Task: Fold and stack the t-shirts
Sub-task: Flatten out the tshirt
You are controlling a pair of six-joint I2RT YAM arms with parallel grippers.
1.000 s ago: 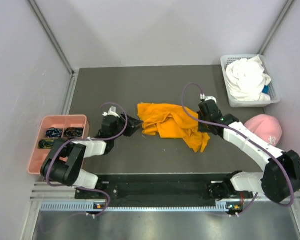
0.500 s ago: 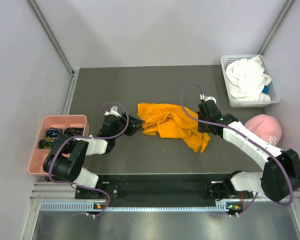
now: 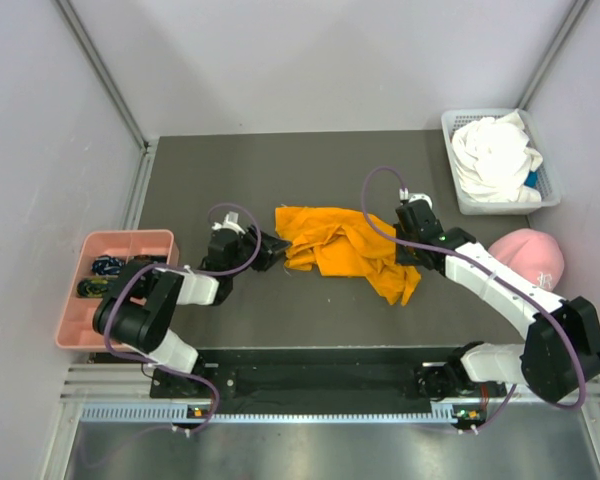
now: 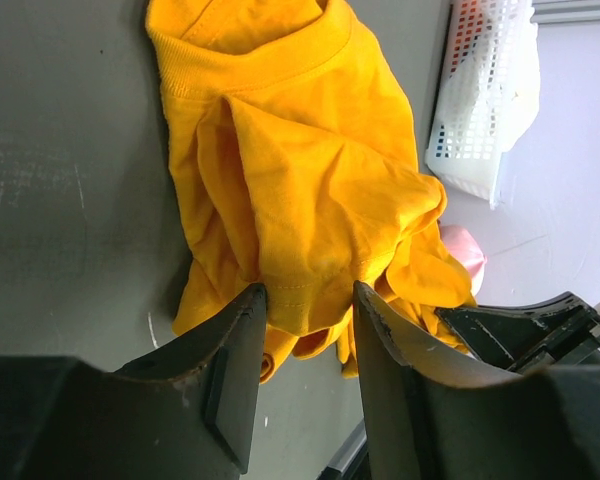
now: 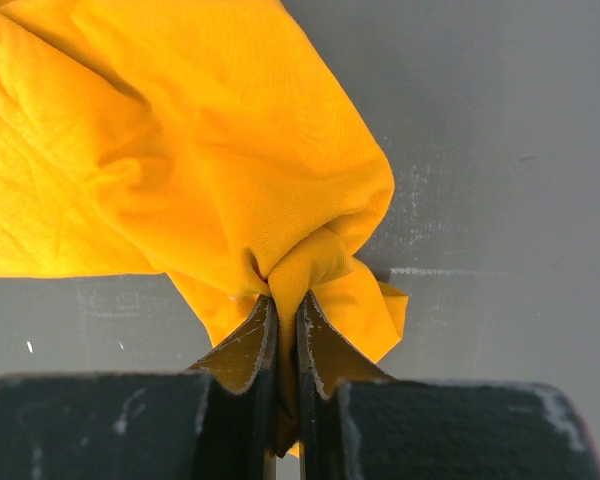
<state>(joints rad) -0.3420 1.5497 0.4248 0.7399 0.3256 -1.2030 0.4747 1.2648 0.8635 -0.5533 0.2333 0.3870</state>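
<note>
The orange t-shirt (image 3: 340, 245) lies crumpled mid-table; it also fills the left wrist view (image 4: 300, 180) and the right wrist view (image 5: 180, 150). My left gripper (image 3: 277, 247) is low at the shirt's left edge. Its jaws (image 4: 308, 292) stand apart, with a stitched hem bulging just between the tips. My right gripper (image 3: 405, 252) is shut on a pinched fold of the orange shirt (image 5: 287, 298) at its right side. The white t-shirt (image 3: 495, 155) is bunched in a basket at the back right.
The white plastic basket (image 3: 500, 208) stands at the back right corner and shows in the left wrist view (image 4: 475, 110). A pink cap (image 3: 530, 255) lies by the right arm. A pink compartment tray (image 3: 128, 235) with small items sits off the table's left edge.
My left gripper has crept right up to the shirt's edge and its jaws have narrowed a little. The right gripper and the shirt have stayed put.
</note>
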